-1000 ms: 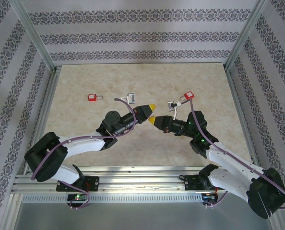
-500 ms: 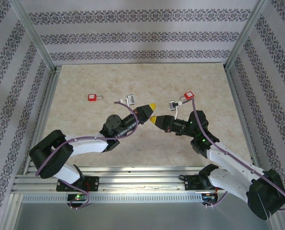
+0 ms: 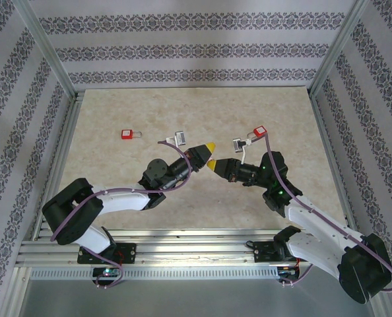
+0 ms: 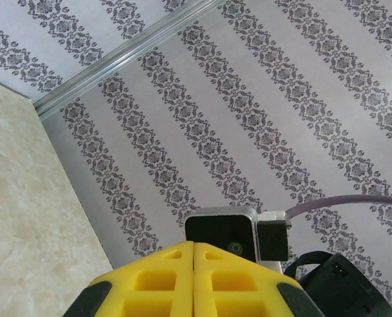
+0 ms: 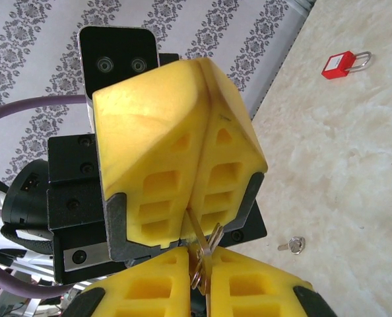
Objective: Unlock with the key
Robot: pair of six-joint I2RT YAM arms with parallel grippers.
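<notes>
Mid-handover, we judged: left gripper (image 3: 211,145) was clenched on the small silver key (image 5: 200,246), and right gripper (image 3: 210,163) pinched its ring. Next, left should let go; the red steel-shackled padlock (image 3: 127,134) lay at ten o'clock.

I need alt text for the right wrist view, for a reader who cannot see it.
The right gripper pinches a metal key, and the left gripper, closed, faces it tip to tip. A red padlock and a second small key lie on the table beyond.
</notes>
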